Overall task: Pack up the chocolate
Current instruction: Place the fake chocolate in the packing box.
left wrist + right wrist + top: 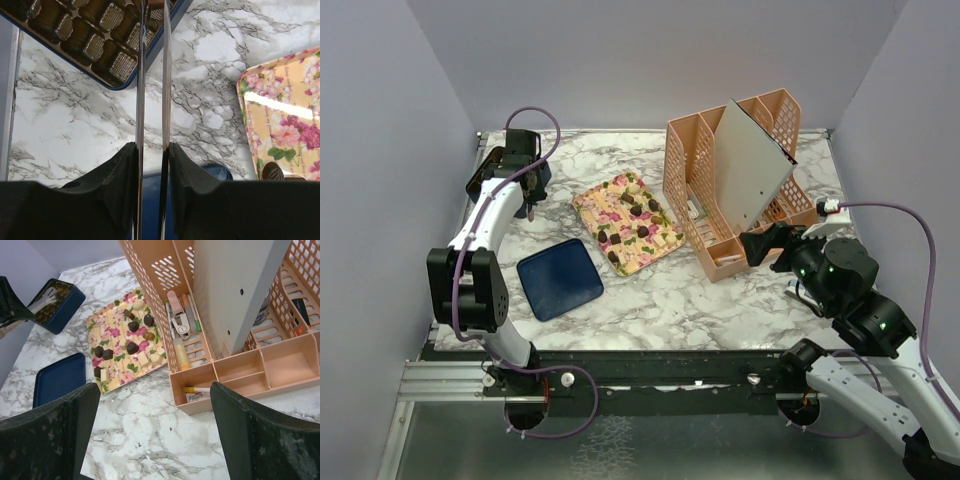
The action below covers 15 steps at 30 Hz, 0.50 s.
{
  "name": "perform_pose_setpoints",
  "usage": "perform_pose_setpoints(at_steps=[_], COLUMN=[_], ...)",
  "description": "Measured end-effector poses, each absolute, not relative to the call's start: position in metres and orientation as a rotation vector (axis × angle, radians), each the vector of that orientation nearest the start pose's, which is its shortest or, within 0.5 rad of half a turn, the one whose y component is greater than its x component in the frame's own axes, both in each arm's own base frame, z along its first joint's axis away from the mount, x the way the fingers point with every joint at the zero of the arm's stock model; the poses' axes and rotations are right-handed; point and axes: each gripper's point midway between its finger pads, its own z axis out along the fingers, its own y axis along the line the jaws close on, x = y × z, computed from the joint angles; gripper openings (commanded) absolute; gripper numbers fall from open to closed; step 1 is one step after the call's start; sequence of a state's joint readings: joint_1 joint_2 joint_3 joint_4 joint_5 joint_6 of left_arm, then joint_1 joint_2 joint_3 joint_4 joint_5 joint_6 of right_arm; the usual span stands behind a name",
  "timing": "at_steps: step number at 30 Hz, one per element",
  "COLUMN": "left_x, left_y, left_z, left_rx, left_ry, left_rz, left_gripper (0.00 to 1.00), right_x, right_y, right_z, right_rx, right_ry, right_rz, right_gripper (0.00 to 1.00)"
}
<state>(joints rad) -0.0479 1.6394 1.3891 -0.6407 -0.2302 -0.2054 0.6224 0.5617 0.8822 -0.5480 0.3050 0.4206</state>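
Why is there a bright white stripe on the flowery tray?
Left wrist view: it is light glaring off the glossy tray; the black fingers up close are dark and soft. Right wrist view: no stripe on the tray. Top view: even light, only faint shadows.

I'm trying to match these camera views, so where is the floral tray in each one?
Top external: floral tray mid-frame, left of the peach organizer.
Left wrist: floral tray cut off at the right edge.
Right wrist: floral tray centre-left, chocolates on it.
Shared landmark: blue lid beside the tray.
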Motion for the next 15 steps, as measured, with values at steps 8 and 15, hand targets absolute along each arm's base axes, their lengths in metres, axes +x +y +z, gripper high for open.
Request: perform_pose_setpoints(at_steps=[8, 15], left_x=[0.4185, 0.4185], left_y=[0.0119, 0.0122], left_z=[0.1547, 0.1548], left_rx=[-0.292, -0.293], left_ry=[2.422, 2.421], left_rz=[0.168, 0.169], left_gripper=[0.4, 0.41], right_x=[0.2158, 0.2154], right_y=[0.1096, 0.1094], right_z=[0.3038, 0.3049], right_rx=[0.039, 0.04], right_ry=[1.796, 1.793], right_rz=[0.478, 0.48], right_gripper=[0.97, 0.97])
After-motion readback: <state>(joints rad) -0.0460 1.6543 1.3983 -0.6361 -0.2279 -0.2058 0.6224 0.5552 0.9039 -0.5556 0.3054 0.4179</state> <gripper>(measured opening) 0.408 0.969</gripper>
